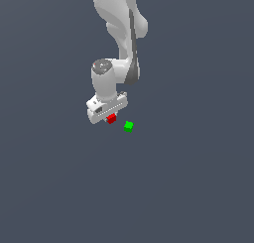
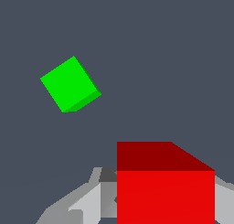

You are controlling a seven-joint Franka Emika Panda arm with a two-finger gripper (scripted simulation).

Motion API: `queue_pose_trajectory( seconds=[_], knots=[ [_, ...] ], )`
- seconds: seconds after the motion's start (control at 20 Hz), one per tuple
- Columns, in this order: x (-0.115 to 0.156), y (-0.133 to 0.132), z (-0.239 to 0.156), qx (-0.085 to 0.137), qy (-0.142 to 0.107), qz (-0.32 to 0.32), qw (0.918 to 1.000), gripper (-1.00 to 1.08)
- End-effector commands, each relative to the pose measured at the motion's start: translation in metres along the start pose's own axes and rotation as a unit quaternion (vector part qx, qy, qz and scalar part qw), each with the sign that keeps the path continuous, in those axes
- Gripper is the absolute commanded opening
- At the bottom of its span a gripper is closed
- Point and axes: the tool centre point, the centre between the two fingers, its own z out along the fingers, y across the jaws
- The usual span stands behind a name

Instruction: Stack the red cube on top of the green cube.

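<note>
The red cube (image 1: 111,118) sits between the fingers of my white gripper (image 1: 109,120), which is shut on it. In the wrist view the red cube (image 2: 165,191) looms large and close, with grey fingers (image 2: 84,202) showing on either side of it. The green cube (image 1: 128,126) rests on the dark grey floor just to the exterior view's right of the gripper, a small gap apart from the red cube. It also shows in the wrist view as a smaller, turned green cube (image 2: 70,84), lying farther from the camera than the red one.
A plain dark grey floor (image 1: 188,187) spreads all around. The arm's white links (image 1: 121,33) rise above the gripper in the exterior view.
</note>
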Motion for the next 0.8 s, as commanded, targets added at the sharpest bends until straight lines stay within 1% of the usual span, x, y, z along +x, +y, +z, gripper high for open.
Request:
queue_pose_trajectory(
  seconds=[0.0, 0.2, 0.4, 0.75],
  knots=[
    [0.017, -0.019, 0.007, 0.0, 0.0, 0.0, 1.0, -1.0],
    [0.04, -0.042, 0.016, 0.0, 0.0, 0.0, 1.0, -1.0],
    [0.056, -0.057, 0.023, 0.0, 0.0, 0.0, 1.0, -1.0],
    [0.069, -0.069, 0.028, 0.0, 0.0, 0.0, 1.0, -1.0]
  ],
)
